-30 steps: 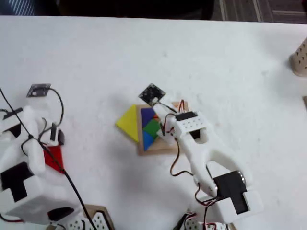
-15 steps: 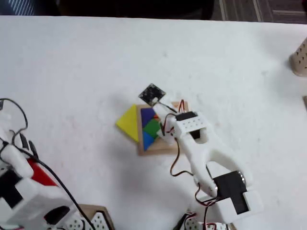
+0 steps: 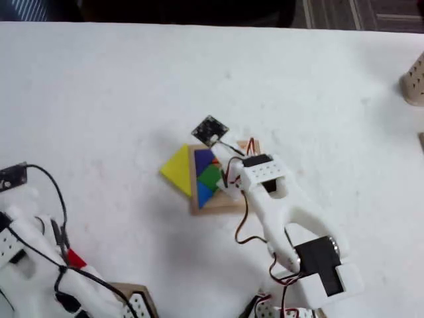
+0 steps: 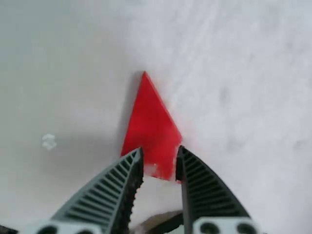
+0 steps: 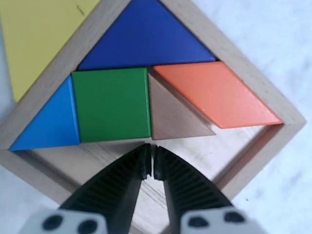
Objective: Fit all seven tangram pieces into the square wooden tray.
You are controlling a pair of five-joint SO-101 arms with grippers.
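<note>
The square wooden tray [image 3: 228,203] [image 5: 253,146] lies mid-table. In it sit a dark blue triangle [image 5: 146,39], a green square [image 5: 111,103], a light blue triangle [image 5: 51,124], an orange parallelogram [image 5: 214,97] and a plain wood triangle [image 5: 170,119]. A yellow triangle [image 3: 177,169] [image 5: 39,39] rests against the tray's left rim, wholly outside. My right gripper [image 5: 150,163] is shut and empty above the tray's bare floor. At the table's near left, my left gripper [image 4: 158,158] is shut on the base of the red triangle [image 4: 148,124] [image 3: 75,257].
The right arm [image 3: 285,212] stretches from the near edge to the tray. A beige perforated object [image 3: 414,83] stands at the right edge. A wooden block [image 3: 136,297] sits by the left arm's base. White tabletop stretches beyond the tray.
The left arm has drawn back toward the near-left corner, carrying the red triangle with it. The right arm and tray pieces have not moved.
</note>
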